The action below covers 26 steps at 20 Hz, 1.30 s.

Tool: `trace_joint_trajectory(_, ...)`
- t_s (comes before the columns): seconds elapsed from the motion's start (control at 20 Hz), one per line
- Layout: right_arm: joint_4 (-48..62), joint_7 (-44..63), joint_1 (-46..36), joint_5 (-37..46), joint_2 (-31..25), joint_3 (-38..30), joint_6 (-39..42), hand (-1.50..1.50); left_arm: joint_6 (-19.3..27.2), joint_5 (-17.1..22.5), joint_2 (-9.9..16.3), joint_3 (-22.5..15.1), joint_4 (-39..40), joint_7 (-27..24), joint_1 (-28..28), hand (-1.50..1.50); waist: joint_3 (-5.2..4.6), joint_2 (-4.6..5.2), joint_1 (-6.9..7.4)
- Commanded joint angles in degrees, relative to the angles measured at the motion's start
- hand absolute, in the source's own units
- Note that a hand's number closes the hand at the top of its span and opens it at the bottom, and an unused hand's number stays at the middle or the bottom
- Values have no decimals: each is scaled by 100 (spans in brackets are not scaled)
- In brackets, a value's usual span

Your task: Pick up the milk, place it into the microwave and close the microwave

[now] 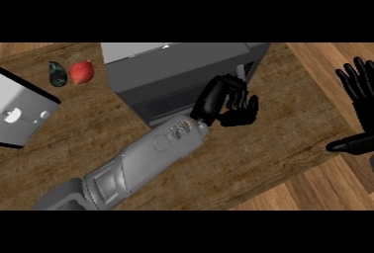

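Observation:
The grey microwave [182, 66] stands at the back middle of the wooden counter [241, 153], and its dark front face [171, 101] looks flush with the body. My left hand [232, 103] reaches in from the lower left. It is partly closed, with curled fingers lying against the front right corner of the microwave. My right hand [358, 86] rests open at the right edge, fingers up, away from the microwave. No milk shows anywhere in the head view. I cannot see inside the microwave.
A red fruit [82, 72] and a dark green one [57, 74] lie at the back left. A grey panel with white fittings [22, 111] sits at the left edge. The counter's edge runs diagonally across the lower right, with wooden floor [321, 192] beyond.

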Motion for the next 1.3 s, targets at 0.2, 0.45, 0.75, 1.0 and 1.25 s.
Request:
trace_joint_trajectory(0.2, -254, 72, -265, -284, -7, 264, 771, -150, 66, 261, -58, 169, 287, -91, -520, 150, 15, 91, -166)
trace_joint_trajectory(0.45, -455, 333, -372, -421, -100, 398, 959, -150, 214, 359, -57, 146, 317, -72, -591, 150, 18, 83, -272)
trace_joint_trajectory(0.75, -1104, 389, -599, -243, -307, 878, 1493, 150, 344, 457, -56, 73, 288, -108, -558, 150, 25, 41, -250)
trace_joint_trajectory(1.0, -1573, 585, -677, -343, -287, 1141, 1602, 150, 412, 554, -56, 33, 324, -115, -584, 150, 27, 40, -357)
trace_joint_trajectory(1.25, -1921, 798, -624, -468, -289, 1319, 1600, 150, 580, 603, -53, 50, 370, -149, -616, 150, 32, 37, -442)
